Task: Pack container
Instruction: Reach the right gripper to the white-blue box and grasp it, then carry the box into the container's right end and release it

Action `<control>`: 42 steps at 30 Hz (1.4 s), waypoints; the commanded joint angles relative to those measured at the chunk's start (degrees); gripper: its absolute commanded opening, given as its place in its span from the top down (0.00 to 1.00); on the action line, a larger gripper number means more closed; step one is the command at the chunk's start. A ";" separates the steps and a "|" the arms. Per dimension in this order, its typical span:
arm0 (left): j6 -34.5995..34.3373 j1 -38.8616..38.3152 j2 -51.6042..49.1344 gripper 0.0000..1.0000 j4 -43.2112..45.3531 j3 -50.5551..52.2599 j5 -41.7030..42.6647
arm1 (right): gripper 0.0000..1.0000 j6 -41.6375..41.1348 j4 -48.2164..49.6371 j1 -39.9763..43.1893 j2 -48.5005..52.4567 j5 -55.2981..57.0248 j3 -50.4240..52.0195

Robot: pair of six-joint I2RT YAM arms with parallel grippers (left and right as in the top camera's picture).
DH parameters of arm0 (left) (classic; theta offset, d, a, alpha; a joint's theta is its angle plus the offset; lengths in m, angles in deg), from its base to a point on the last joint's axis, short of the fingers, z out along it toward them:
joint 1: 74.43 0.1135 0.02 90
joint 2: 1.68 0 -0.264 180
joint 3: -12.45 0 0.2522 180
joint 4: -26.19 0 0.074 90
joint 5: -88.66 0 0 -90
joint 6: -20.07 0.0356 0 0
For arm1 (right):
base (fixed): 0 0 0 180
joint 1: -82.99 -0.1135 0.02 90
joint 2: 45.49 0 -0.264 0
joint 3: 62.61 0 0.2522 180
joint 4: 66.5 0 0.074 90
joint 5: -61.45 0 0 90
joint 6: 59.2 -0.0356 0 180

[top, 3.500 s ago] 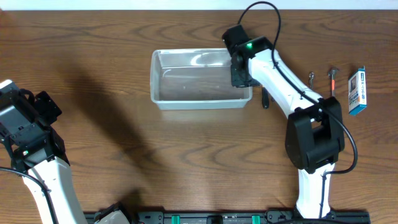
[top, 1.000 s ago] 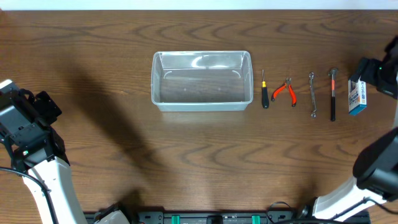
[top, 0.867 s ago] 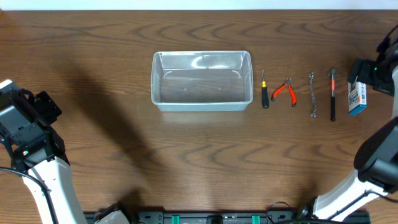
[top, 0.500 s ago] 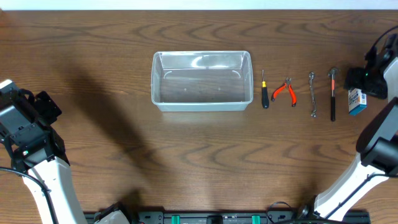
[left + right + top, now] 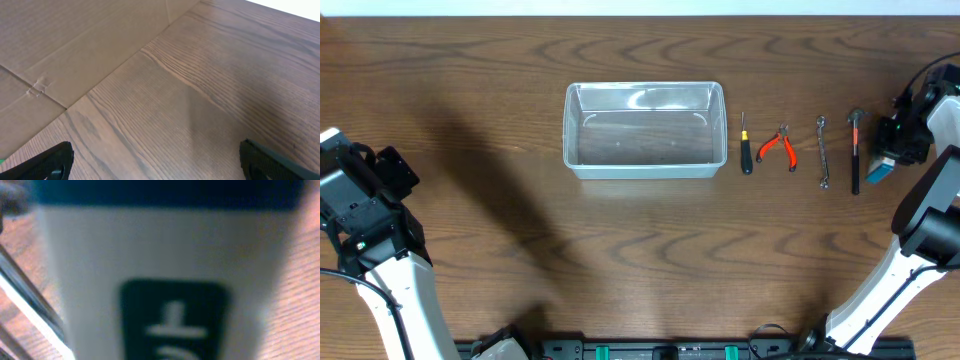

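Note:
The clear plastic container (image 5: 568, 130) stands empty at the table's middle back. My right gripper (image 5: 900, 140) is down over the small blue-and-white box (image 5: 878, 171) at the far right; only the box's lower end shows, tilted. In the right wrist view the box (image 5: 165, 255) fills the frame, blurred, and hides my fingers. My left gripper (image 5: 160, 160) is open and empty above bare wood at the far left.
A black-handled screwdriver (image 5: 746, 150), orange pliers (image 5: 778, 147), a wrench (image 5: 823, 152) and a hammer (image 5: 855, 150) lie in a row between container and box. Brown cardboard (image 5: 75, 45) lies beyond the table edge in the left wrist view.
My right arm swung from the container to the far right and came down over the box. The box's visible end has shifted slightly left and tilted. The left arm has not moved.

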 commanded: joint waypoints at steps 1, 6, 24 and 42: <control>0.79 0.28 -0.31 0.02 0.02 -1.01 -0.46 | 0.87 -0.90 -1.09 0.20 0.07 -0.81 0.15; 0.79 0.28 -0.31 0.02 0.02 -1.01 -0.46 | 0.91 -2.25 -2.73 0.09 -3.32 -0.57 0.13; 0.79 0.28 -0.31 0.02 0.02 -1.01 -0.46 | 0.88 2.56 1.25 -32.06 -33.22 -4.74 0.13; 0.79 0.28 -0.31 0.02 0.02 -1.01 -0.46 | 0.97 -23.87 13.09 -54.03 -12.22 -2.19 0.13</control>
